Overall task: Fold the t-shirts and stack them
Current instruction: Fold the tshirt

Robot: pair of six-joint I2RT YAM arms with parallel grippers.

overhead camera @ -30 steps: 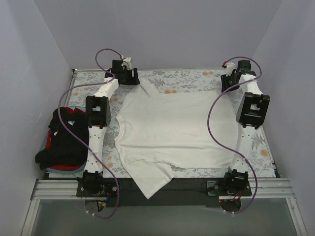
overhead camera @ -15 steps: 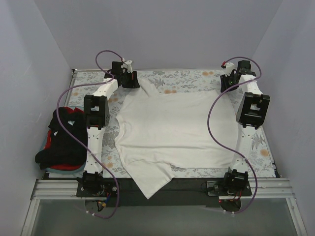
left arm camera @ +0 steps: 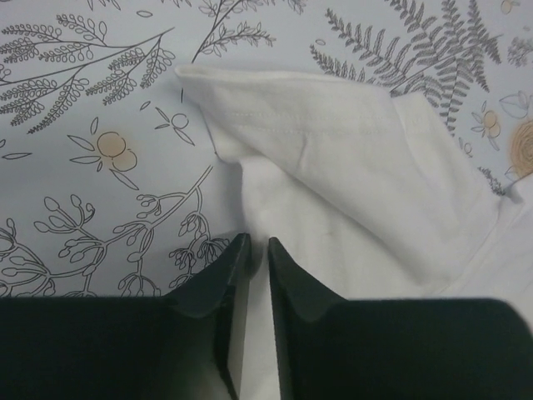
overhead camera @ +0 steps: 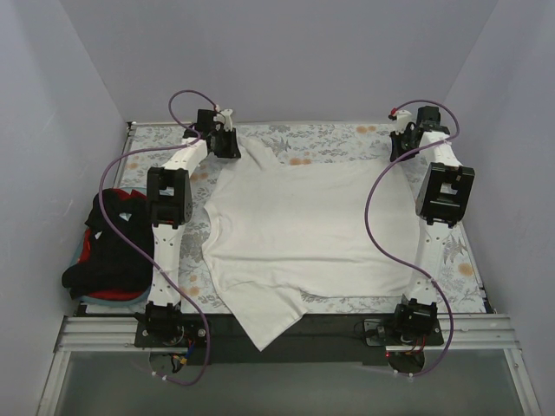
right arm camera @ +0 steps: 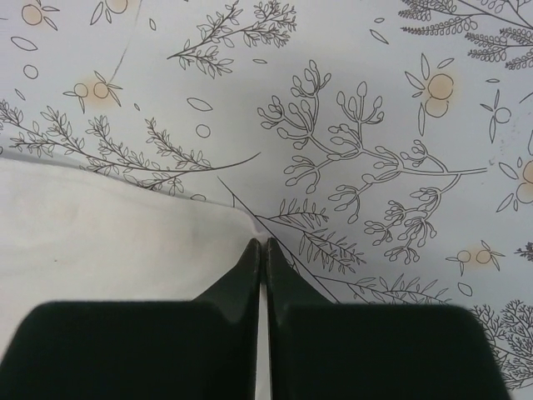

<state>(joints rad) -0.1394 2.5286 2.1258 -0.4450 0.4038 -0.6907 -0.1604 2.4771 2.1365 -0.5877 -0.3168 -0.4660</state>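
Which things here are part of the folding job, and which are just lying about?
Part of the job:
off-white t-shirt, spread in the middle
shirt pile, black, red and teal, at the left edge

Just there:
floral table cloth
purple cables on the arms

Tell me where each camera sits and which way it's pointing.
Top external: high behind the bases, looking down at the off-white t-shirt on the floral table cloth; left arm and right arm show whole.
Left wrist: on the left arm, facing down at the shirt's sleeve; the left fingers show.
Right wrist: on the right arm, facing down at a shirt corner; the right fingers show.
Shared: all three see the shirt and cloth.
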